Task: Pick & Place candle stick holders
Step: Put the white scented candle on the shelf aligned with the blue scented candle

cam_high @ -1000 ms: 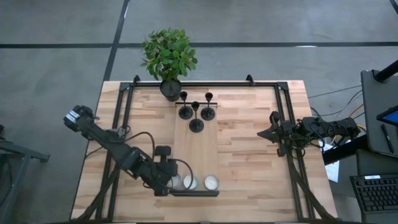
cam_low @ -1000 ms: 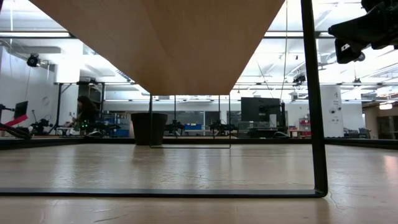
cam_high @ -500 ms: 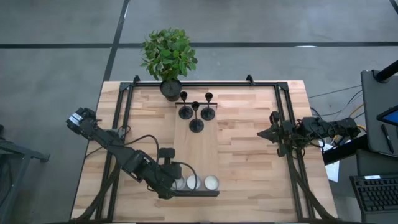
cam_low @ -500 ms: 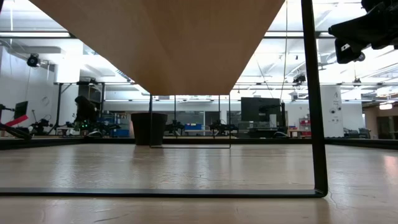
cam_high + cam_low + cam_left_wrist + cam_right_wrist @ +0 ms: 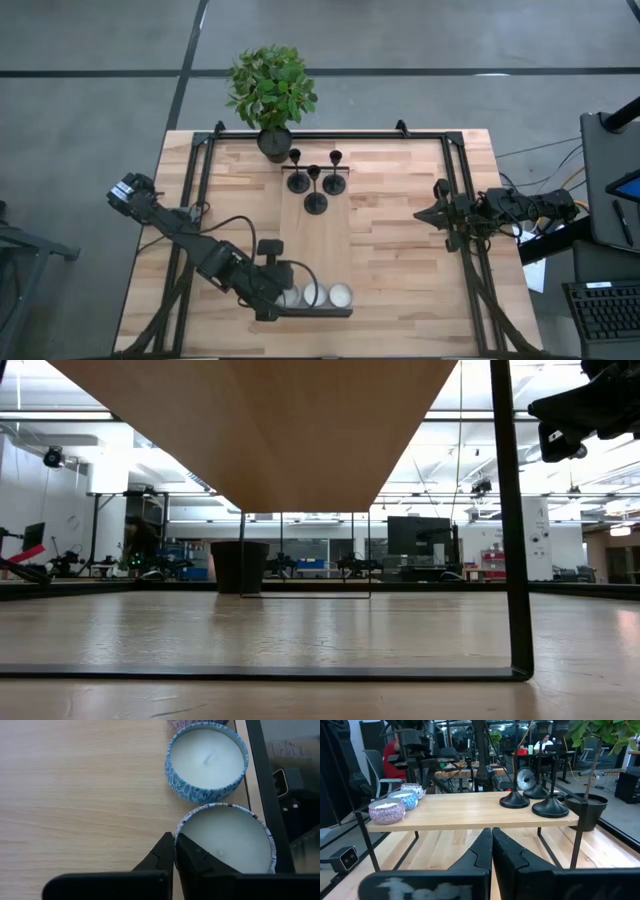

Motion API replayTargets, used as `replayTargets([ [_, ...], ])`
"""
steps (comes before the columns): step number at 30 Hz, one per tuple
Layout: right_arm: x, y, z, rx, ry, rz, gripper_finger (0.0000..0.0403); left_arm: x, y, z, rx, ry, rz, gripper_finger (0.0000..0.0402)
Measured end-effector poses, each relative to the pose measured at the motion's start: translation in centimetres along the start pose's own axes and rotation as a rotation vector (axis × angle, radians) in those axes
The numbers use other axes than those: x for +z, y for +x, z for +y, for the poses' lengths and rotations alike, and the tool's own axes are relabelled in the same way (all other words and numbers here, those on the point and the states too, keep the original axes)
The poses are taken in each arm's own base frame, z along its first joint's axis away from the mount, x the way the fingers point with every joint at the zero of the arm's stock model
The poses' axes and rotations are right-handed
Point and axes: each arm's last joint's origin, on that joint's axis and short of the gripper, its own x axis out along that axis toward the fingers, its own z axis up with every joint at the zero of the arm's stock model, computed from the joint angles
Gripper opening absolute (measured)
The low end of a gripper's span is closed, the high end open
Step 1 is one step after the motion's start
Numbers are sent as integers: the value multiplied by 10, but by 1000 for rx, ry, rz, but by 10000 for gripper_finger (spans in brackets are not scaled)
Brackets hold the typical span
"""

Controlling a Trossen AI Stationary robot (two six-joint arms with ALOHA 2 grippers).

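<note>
Candle stick holders (image 5: 316, 180) stand clustered at shelf's far end, untouched. Left gripper (image 5: 174, 851) clenched empty beside white candles (image 5: 207, 754); right gripper (image 5: 492, 845) clenched, parked at table's right edge. Risk: left bumps candles.

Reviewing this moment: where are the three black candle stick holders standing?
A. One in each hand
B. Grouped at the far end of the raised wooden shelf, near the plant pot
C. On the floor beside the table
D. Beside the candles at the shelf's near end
B. The high view shows the candle stick holders clustered at the far end of the raised shelf, just in front of the plant pot, far from the candles.
</note>
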Motion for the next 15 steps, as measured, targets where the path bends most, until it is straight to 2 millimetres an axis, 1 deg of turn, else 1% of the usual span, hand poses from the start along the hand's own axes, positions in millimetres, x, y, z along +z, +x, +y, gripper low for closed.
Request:
replayTargets([
  [9, 0, 0, 0, 0, 0, 0, 8, 0, -1, -1, -10, 2, 4, 30],
  [15, 0, 0, 0, 0, 0, -1, 8, 0, -1, -1, -5, 3, 3, 61],
])
